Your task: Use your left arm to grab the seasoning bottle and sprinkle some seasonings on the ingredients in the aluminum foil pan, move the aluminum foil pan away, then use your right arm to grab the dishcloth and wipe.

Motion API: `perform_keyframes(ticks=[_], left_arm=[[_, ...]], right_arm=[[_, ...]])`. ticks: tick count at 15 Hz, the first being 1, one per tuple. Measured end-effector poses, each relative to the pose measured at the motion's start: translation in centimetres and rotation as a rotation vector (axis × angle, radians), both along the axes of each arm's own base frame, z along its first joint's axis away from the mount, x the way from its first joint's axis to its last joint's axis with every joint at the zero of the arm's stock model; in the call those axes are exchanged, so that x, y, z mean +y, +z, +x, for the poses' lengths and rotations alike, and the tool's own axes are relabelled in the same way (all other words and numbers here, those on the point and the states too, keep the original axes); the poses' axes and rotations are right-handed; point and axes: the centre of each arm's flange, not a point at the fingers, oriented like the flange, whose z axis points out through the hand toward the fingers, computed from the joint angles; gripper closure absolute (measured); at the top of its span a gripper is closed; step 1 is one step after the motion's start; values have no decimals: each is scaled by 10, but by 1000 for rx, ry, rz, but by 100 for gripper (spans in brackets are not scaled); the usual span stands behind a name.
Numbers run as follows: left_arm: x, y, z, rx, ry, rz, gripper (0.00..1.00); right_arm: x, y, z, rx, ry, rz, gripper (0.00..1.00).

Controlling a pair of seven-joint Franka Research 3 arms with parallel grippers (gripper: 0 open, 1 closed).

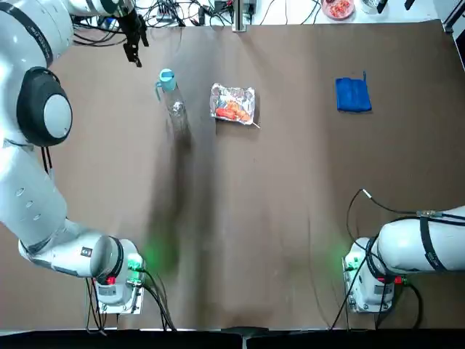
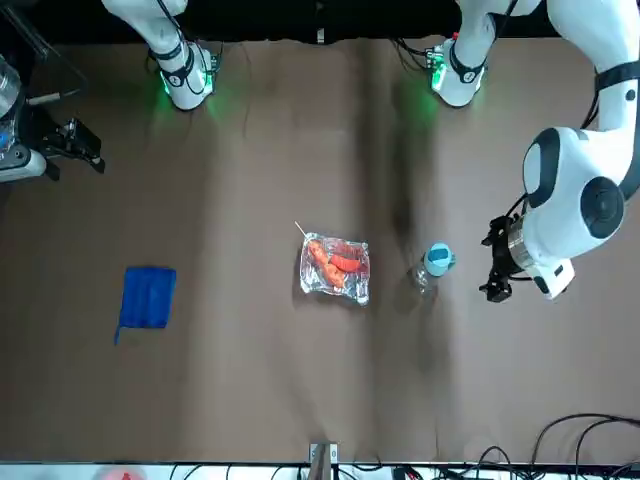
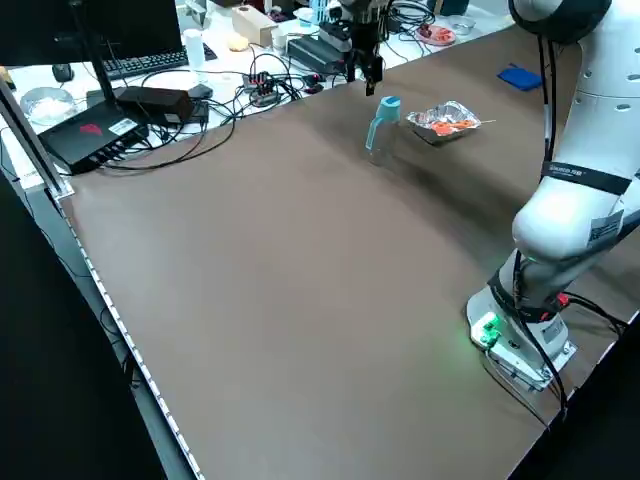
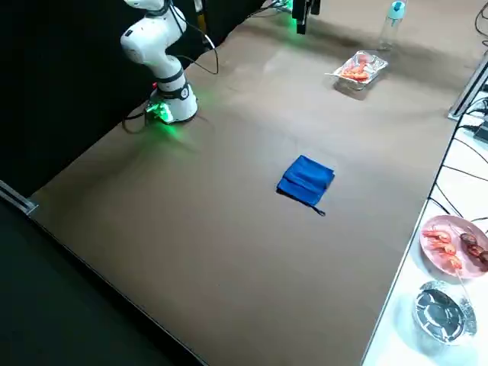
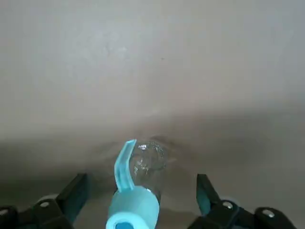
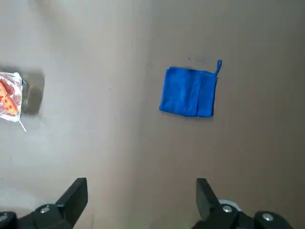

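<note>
Brown tabletop [image 1: 276, 218] filled the top view, with a white side surface [image 1: 290, 13] along its far edge. Left gripper [image 1: 136, 62] hung past the bottle, toward the far left. Seasoning bottle [image 1: 173, 96] stood just beside the foil pan [image 1: 233, 104], ingredients [image 1: 232, 113] inside. Dishcloth [image 1: 353, 94] lay well apart, on the right arm's side. Right arm [image 1: 429, 243] reached out past the picture's edge.

Front view: left gripper [image 2: 497, 292] was near the bottle, not touching. Right gripper [image 2: 100, 158] hung on the robot's right side, beyond the cloth. Pan sat between bottle and cloth.

Left side view: bottle was upright, light-blue cap [image 3: 389, 108] on top. Left gripper was above the table's far edge.

Right side view: cloth lay flat with its loop [image 4: 319, 211] out. Pink plate [image 4: 442, 265] of food and a round foil dish [image 4: 444, 313] sat on the side surface.

Left wrist view: pincer wide, nothing held. Bottle showed between its fingers [image 5: 76, 195], untouched.

Right wrist view: pincer also wide, holding nothing. Cloth and part of the pan were on the table below it.
</note>
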Motion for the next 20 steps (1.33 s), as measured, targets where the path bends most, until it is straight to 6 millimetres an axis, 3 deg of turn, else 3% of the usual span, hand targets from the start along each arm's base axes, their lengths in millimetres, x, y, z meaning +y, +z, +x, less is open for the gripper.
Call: perform_keyframes(ticks=[3,10,15,20], left_arm=[[2,-30,-7,25,70,11,0],[-16,-99,-33,20,154,98,0],[-17,-116,-45,-2,180,94,0],[-32,-128,-54,-26,207,90,0]], right_arm=[[0,-2,1,5,-1,0,0],[-4,-2,1,4,-7,0,0],[-4,-2,1,4,-8,0,0],[-3,-2,1,4,-5,0,0]])
